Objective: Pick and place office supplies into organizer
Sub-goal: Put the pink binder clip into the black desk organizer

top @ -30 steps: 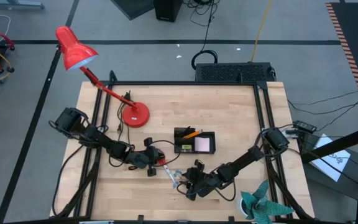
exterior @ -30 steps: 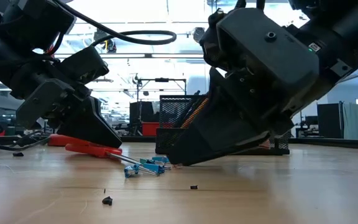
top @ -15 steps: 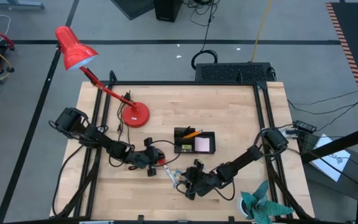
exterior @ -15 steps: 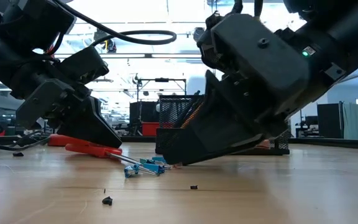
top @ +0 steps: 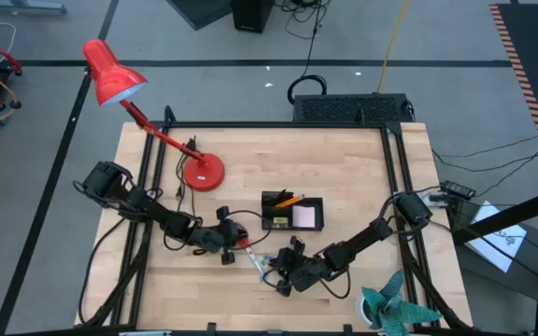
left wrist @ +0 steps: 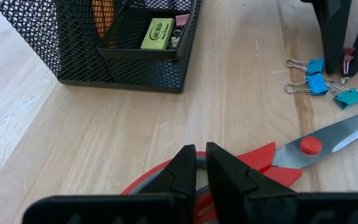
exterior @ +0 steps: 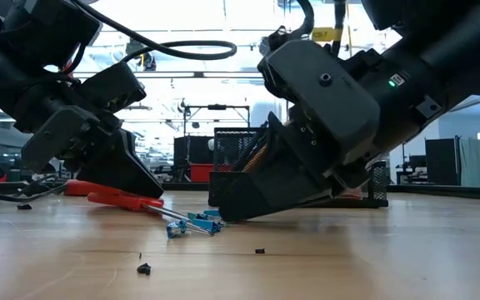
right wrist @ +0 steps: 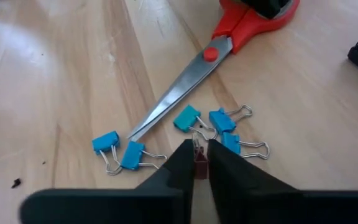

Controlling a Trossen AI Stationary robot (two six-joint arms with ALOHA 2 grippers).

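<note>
The red-handled scissors [top: 250, 250] lie flat on the wood, blades [right wrist: 179, 87] pointing at several blue clips [right wrist: 185, 118]. My left gripper [left wrist: 197, 167] is shut on the scissors' handle. My right gripper [right wrist: 197, 158] stands among the clips, shut on a small dark-red clip [right wrist: 199, 155]. The organizer [top: 292, 213], a black mesh tray, stands just beyond them. It holds orange pencils and a pink pad, with a yellow piece [left wrist: 157, 32] in one compartment. My left gripper pinches the rim of a red handle loop [left wrist: 232, 163] between its two fingers. It comes slanting down from the table's left. The scissors lie flat on the table. My right gripper pinches the small dark-red clip [left wrist: 348, 61] between its fingertips, slanting down from the table's right. The clip sits low at the table top, among the blue clips; I cannot tell whether it is lifted clear.
A red desk lamp [top: 202, 173] stands at the far left of the table. A teal leafy object [top: 395, 308] is at the near right corner. Small black crumbs [exterior: 144, 268] lie on the wood near the front. A large black box [top: 351, 107] sits behind the table.
My right arm's wrist has shifted a little toward the table's left and sunk slightly, while its fingertips have stayed at the clips. The scissors and the blue clips lie where they were.
</note>
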